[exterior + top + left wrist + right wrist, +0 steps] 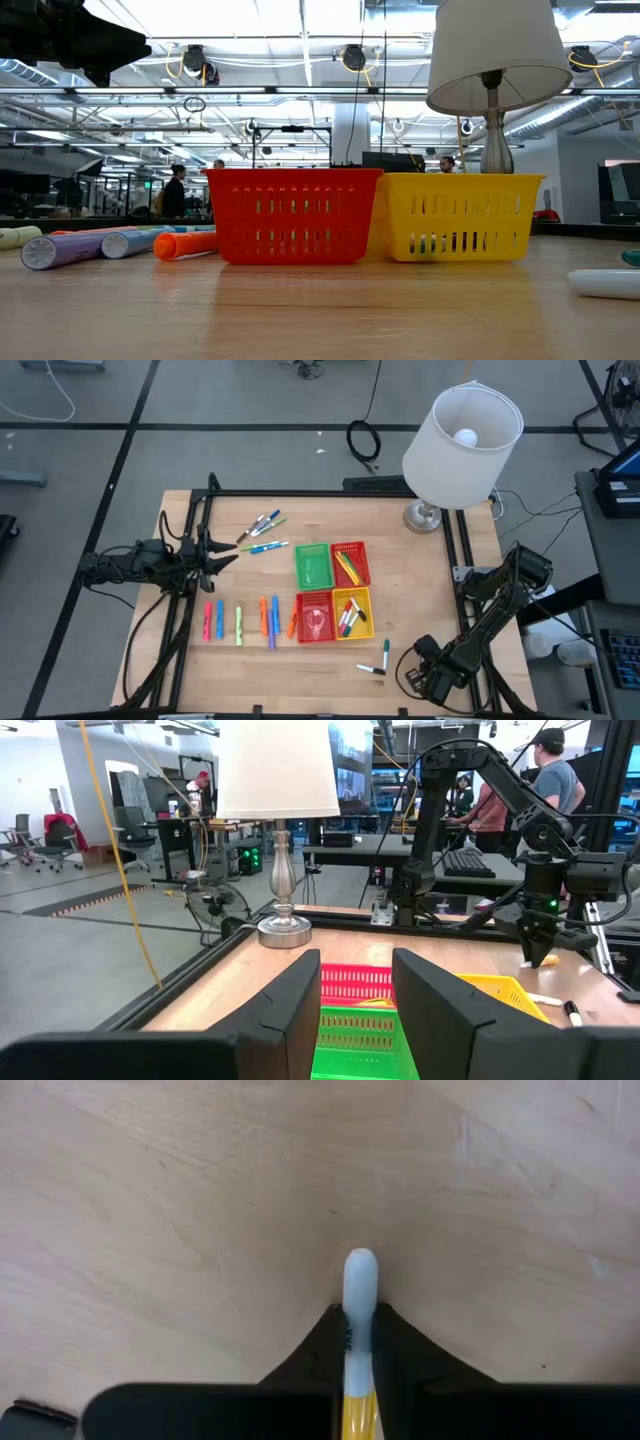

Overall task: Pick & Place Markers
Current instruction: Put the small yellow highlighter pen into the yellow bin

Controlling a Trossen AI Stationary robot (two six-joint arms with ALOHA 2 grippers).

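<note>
Markers lie on the wooden table: a row (240,622) left of the baskets, a loose group (262,528) at the far left, and two (378,660) at the near right. More stand in the red basket (350,563) and the yellow basket (352,613). My right gripper (358,1342) points down at the near right corner (424,650), shut on a white and yellow marker (359,1290). My left gripper (355,1005) hovers level at the table's left side (215,555), open with nothing between its fingers. My right gripper pinches the marker between its two fingers at the place where the white end meets the yellow barrel (352,1342). The fingers come from above, pointing down, and lie across it. The white end (360,1270) sticks out past the fingers. Whether the marker is clear of the table I cannot tell.
A green basket (312,565) and a second red basket (315,617) complete a square block at the table's middle. A white-shaded lamp (460,435) stands at the far right corner. Black rails (330,493) frame the table. People stand in the room beyond.
</note>
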